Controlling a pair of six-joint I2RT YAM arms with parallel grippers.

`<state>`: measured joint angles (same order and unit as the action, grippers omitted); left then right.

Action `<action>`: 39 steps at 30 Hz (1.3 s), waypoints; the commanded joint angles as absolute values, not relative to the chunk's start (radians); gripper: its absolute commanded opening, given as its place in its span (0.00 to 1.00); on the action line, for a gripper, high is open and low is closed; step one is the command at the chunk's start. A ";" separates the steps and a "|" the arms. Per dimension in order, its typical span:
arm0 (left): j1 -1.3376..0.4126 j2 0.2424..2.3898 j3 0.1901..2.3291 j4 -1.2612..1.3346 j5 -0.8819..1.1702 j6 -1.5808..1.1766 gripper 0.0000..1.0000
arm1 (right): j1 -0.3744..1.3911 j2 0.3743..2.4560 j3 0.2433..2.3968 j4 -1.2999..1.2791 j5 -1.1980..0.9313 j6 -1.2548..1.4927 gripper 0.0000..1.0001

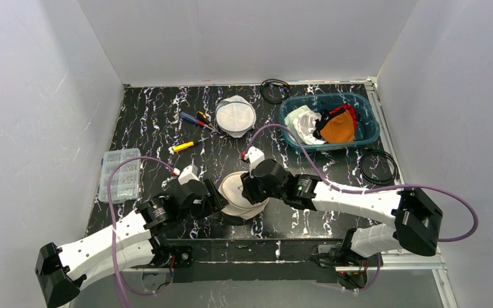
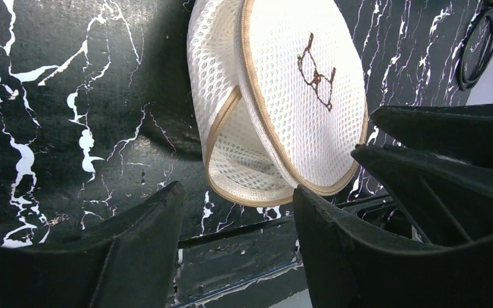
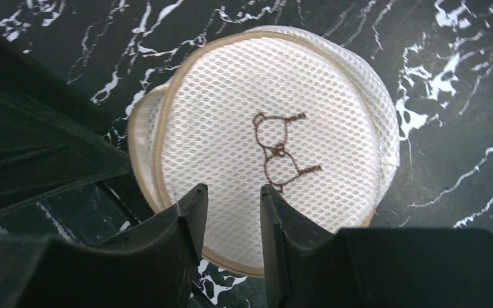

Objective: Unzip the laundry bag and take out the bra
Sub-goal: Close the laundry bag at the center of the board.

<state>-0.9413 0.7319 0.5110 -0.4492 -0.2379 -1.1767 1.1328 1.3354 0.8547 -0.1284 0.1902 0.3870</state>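
The left gripper [image 2: 237, 192] jaws gape empty beside the mesh laundry bag [image 1: 241, 192]; the right gripper [image 3: 232, 191] jaws sit narrowly parted over it, hold indiscernible.

- The left arm [image 1: 103, 242] and the right arm [image 1: 359, 200] have smooth white shells set between chunky black joint housings.
- A purple cable [image 1: 110, 212] loops along the left arm, and a second purple cable [image 1: 472, 215] arcs over the right arm.
- The left white block [image 1: 189, 173] and the right white block [image 1: 255, 156] each sit at a wrist and are tipped with red.
- The left claw [image 2: 234, 212] and the right claw [image 3: 232, 192] each have two matte black, wedge-shaped fingers.
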 commanded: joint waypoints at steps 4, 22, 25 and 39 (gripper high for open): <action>-0.930 0.665 0.485 -0.522 -0.307 -1.238 0.53 | 1.176 1.302 0.876 -0.008 0.118 0.290 0.51; -0.925 0.645 0.387 -0.416 -0.265 -1.241 0.37 | 1.330 1.558 1.042 -0.144 0.406 0.085 0.52; -0.922 0.651 0.383 -0.404 -0.268 -1.239 0.33 | 1.332 1.565 1.045 -0.129 0.410 0.083 0.41; -0.899 0.703 0.388 -0.344 -0.259 -1.220 0.23 | 1.374 1.507 1.045 -0.147 0.424 0.023 0.01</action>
